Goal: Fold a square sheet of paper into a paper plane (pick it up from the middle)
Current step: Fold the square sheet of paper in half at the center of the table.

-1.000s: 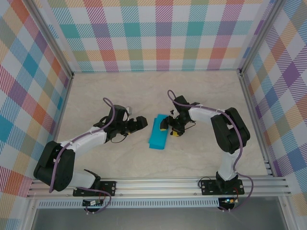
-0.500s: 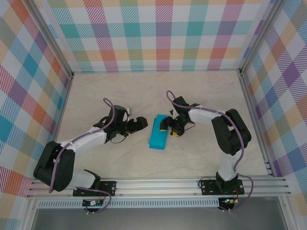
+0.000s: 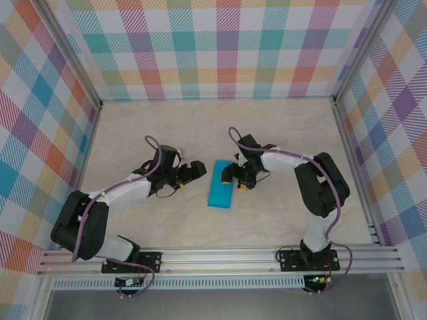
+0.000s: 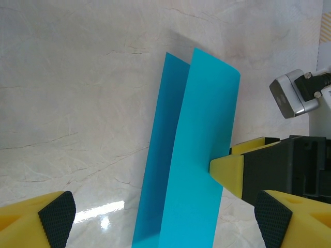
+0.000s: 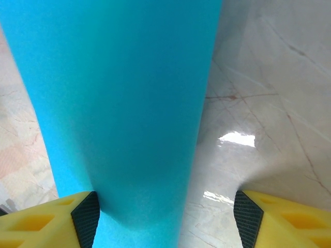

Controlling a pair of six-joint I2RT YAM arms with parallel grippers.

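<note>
The square sheet of paper (image 3: 221, 183) is teal-blue and lies folded over on itself as a long strip in the middle of the table. A paper plane is out of view. In the left wrist view the upper flap (image 4: 199, 155) overlaps the lower layer (image 4: 160, 155), whose left edge sticks out. My left gripper (image 3: 195, 171) is open just left of the strip, low over the table, with its pads (image 4: 58, 217) wide apart. My right gripper (image 3: 233, 177) is open at the strip's right edge. One yellow fingertip (image 4: 227, 169) touches the flap. In the right wrist view the paper (image 5: 119, 103) runs between the spread pads (image 5: 85, 214).
The pale marble-look tabletop (image 3: 167, 133) is walled in by checkered panels (image 3: 220, 47) at the back and both sides. An aluminium rail (image 3: 220, 257) runs along the near edge, where both arm bases are bolted.
The right gripper has stayed at the strip's right edge. The left arm and the paper have barely shifted.
</note>
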